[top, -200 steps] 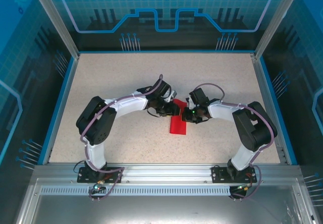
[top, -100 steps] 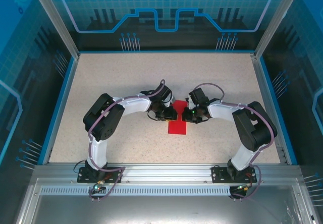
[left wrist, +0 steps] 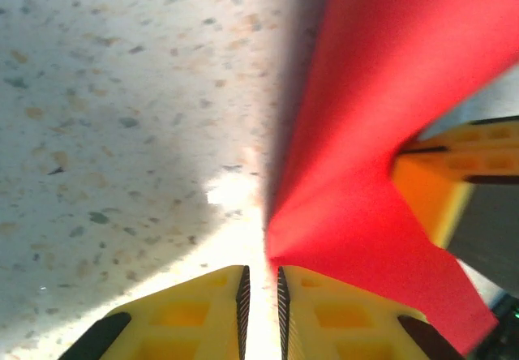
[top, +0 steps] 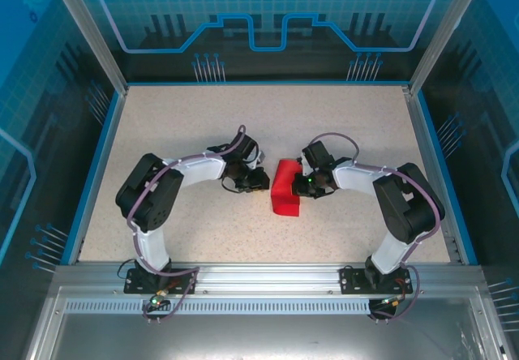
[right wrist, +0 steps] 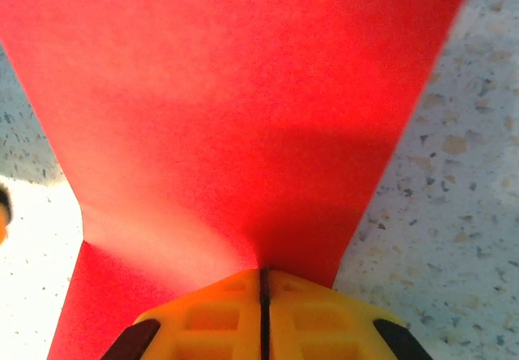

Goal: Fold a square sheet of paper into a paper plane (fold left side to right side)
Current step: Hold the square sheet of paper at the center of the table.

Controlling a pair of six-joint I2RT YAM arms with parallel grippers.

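The square sheet of paper [top: 285, 191] is bright red and sits bent near the table's middle, partly lifted off the surface. My right gripper [top: 299, 184] is shut on its right edge; the right wrist view has the closed yellow fingers [right wrist: 219, 315] pinching the sheet [right wrist: 243, 109], which fans out ahead. My left gripper [top: 260, 182] stands just left of the sheet. In the left wrist view its jaws [left wrist: 261, 287] are a narrow slit apart with bare table between them, and the paper [left wrist: 365, 133] rises to their right toward the right gripper's fingers [left wrist: 430, 194].
The speckled beige table [top: 186, 125] stretches all round the sheet. A blue rim and clear walls [top: 97, 141] fence it in. An aluminium rail [top: 259, 275] carrying both arm bases runs along the near edge.
My left gripper has drawn back to the left, off the paper, and its jaws have narrowed. The sheet now shows wider and more folded over. The right gripper has stayed put, still pinching.
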